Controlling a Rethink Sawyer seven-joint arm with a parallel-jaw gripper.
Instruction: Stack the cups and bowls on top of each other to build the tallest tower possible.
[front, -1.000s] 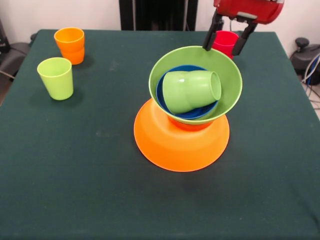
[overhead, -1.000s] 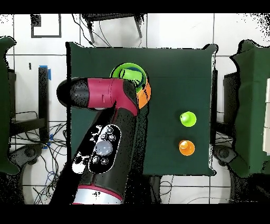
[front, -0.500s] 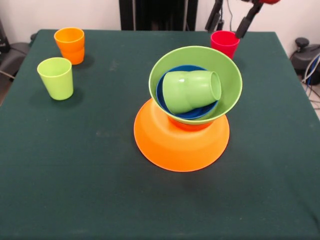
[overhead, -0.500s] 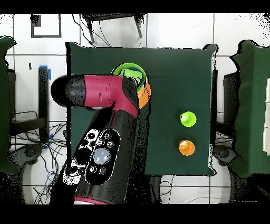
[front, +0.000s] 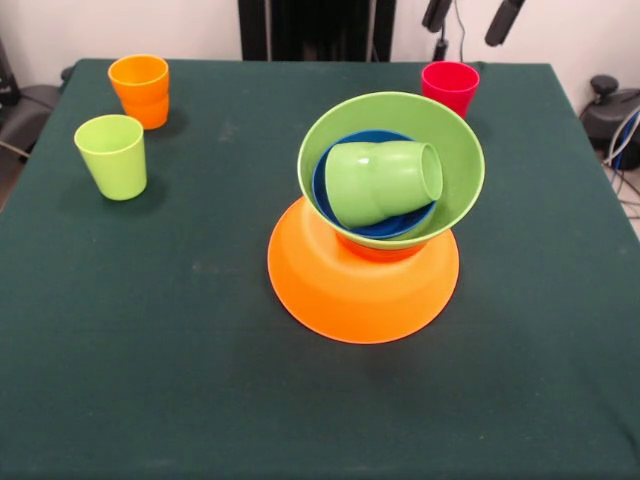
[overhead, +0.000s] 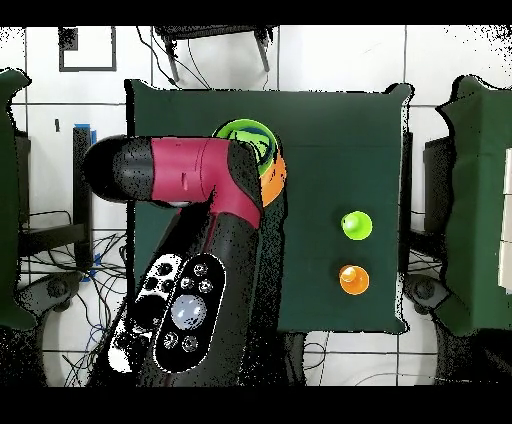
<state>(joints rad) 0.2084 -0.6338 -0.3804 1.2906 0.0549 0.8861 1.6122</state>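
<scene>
Jaws stand apart and hold nothing: from the front I see only the two black tips of the gripper (front: 471, 17) at the top edge, spread wide. Directly under them, well clear of both tips, sits the small red-pink plastic cup (front: 449, 86), upright on the dark green cloth-covered table (front: 150, 330) near its far edge.

Nearer the camera from that cup is the tower (front: 375, 225). Its base is the very large glossy orange plastic bowl (front: 350, 290), turned mouth down on the table. On it I can make out a thin strip of a small red-orange bowl (front: 375, 250), mostly hidden. Above that rests the large light green plastic bowl (front: 455, 160), mouth up and tipped a little toward the camera. Inside it lies the small blue plastic bowl (front: 385, 226), and in the blue bowl a green plastic cup (front: 380, 182) lies on its side, its mouth pointing to the picture's right.

Well apart from the tower, toward the left of the front view, two more cups stand upright: a lime green plastic cup (front: 112, 155) nearer the camera and an orange plastic cup (front: 140, 90) just behind it, near the far corner.

From overhead, the red and black arm (overhead: 195, 250) covers much of the tower; I see only part of the light green bowl (overhead: 245, 135) and a sliver of the orange bowl (overhead: 278, 177) beside it. The lime green cup (overhead: 356, 224) and the orange cup (overhead: 354, 279) sit on the opposite side of the table.
</scene>
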